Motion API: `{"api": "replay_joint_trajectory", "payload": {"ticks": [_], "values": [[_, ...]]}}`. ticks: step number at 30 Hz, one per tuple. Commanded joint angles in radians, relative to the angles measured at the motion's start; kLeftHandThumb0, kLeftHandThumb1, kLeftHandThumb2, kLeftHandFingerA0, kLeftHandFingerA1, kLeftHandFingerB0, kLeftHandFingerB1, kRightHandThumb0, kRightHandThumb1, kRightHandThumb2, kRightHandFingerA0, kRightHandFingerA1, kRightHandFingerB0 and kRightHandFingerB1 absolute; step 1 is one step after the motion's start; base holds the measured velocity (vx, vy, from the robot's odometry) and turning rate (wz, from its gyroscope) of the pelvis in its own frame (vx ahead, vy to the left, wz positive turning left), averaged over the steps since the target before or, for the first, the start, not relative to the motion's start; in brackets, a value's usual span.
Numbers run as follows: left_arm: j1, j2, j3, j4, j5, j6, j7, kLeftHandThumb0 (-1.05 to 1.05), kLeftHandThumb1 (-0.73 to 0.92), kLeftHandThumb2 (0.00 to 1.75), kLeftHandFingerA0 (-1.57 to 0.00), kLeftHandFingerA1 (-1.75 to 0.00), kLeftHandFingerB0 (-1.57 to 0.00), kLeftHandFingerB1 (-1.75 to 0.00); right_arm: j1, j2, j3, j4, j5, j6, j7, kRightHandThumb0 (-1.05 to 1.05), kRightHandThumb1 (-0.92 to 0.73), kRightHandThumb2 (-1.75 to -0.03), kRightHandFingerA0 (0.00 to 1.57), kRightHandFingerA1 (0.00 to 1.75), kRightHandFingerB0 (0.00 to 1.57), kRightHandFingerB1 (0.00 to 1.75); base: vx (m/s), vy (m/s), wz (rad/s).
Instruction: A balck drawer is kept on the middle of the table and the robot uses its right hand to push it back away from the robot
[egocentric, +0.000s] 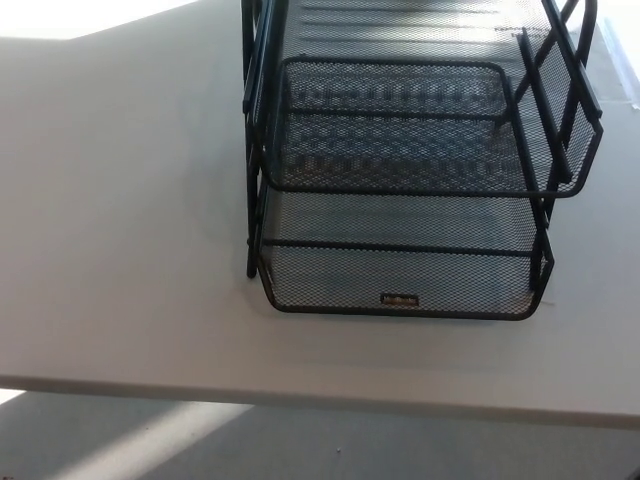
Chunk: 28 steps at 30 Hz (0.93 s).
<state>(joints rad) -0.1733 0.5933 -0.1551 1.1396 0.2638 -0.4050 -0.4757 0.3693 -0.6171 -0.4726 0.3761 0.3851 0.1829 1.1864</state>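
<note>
A black wire-mesh drawer rack stands on the white table, filling the upper middle and right of the head view. Its lowest tray juts toward me and carries a small label on its front wall. A second tray sits above it, set a little further back. Neither of my hands shows in the picture.
The table's near edge runs across the bottom of the view, with grey floor and a sunlit patch below it. Bare white tabletop lies to the left of the rack.
</note>
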Motion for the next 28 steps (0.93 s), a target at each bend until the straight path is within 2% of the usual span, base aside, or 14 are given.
{"api": "replay_joint_trajectory", "payload": {"ticks": [1, 7, 9, 14, 16, 19, 20, 23, 28], "values": [[0.033, 0.029, -0.015, 0.058, 0.035, 0.029, 0.071, -0.62, 0.75, 0.63, -0.21, -0.29, -0.2, -0.27, -0.103, -0.04, 0.069, 0.45, -0.156, -0.22, -0.133, -0.75, -0.8, -0.65, 0.29, 0.34, 0.26, 0.32, 0.0, 0.0, 0.0], [0.032, 0.025, -0.003, 0.111, 0.024, 0.058, 0.082, -0.61, 0.74, 0.63, -0.19, -0.28, -0.2, -0.27, -0.177, -0.012, 0.147, 0.663, -0.218, -0.239, -0.233, -0.74, -0.82, -0.65, 0.29, 0.33, 0.27, 0.31, 0.0, 0.0, 0.0], [0.042, 0.023, 0.004, 0.129, 0.019, 0.067, 0.089, -0.6, 0.74, 0.63, -0.22, -0.29, -0.21, -0.28, -0.203, 0.013, 0.182, 0.708, -0.241, -0.216, -0.282, -0.71, -0.8, -0.64, 0.29, 0.34, 0.28, 0.32, 0.0, 0.0, 0.0], [0.035, -0.004, 0.026, 0.174, -0.006, 0.118, 0.066, -0.6, 0.72, 0.62, -0.24, -0.3, -0.22, -0.28, -0.324, 0.091, 0.302, 0.818, -0.331, -0.189, -0.428, -0.71, -0.76, -0.63, 0.26, 0.34, 0.2, 0.31, 0.0, 0.0, 0.0], [0.025, -0.01, 0.027, 0.181, -0.004, 0.134, 0.072, -0.6, 0.71, 0.62, -0.24, -0.3, -0.23, -0.29, -0.368, 0.109, 0.345, 0.844, -0.36, -0.182, -0.46, -0.65, -0.82, -0.65, 0.24, 0.33, 0.23, 0.31, 0.0, 0.0, 0.0], [0.012, -0.02, 0.04, 0.194, -0.016, 0.16, 0.074, -0.59, 0.72, 0.65, -0.21, -0.3, -0.22, -0.28, -0.425, 0.132, 0.412, 0.867, -0.399, -0.175, -0.496, -0.64, -0.78, -0.65, 0.22, 0.32, 0.23, 0.31, 0.0, 0.0, 0.0], [0.007, -0.026, 0.045, 0.199, -0.02, 0.176, 0.075, -0.58, 0.72, 0.62, -0.22, -0.3, -0.23, -0.29, -0.456, 0.146, 0.455, 0.877, -0.433, -0.167, -0.525, -0.72, -0.82, -0.65, 0.28, 0.33, 0.25, 0.31, 0.0, 0.0, 0.0], [0.005, -0.031, 0.046, 0.205, -0.015, 0.195, 0.079, -0.57, 0.74, 0.64, -0.23, -0.31, -0.24, -0.29, -0.497, 0.164, 0.52, 0.897, -0.475, -0.169, -0.566, -0.74, -0.81, -0.65, 0.29, 0.33, 0.26, 0.31, 0.0, 0.0, 0.0], [-0.008, -0.048, 0.038, 0.211, -0.003, 0.219, 0.087, -0.6, 0.73, 0.64, -0.21, -0.3, -0.24, -0.29, -0.572, 0.192, 0.612, 0.917, -0.517, -0.143, -0.594, -0.77, -0.79, -0.64, 0.24, 0.32, 0.2, 0.29, 0.0, 0.0, 0.0]]}}
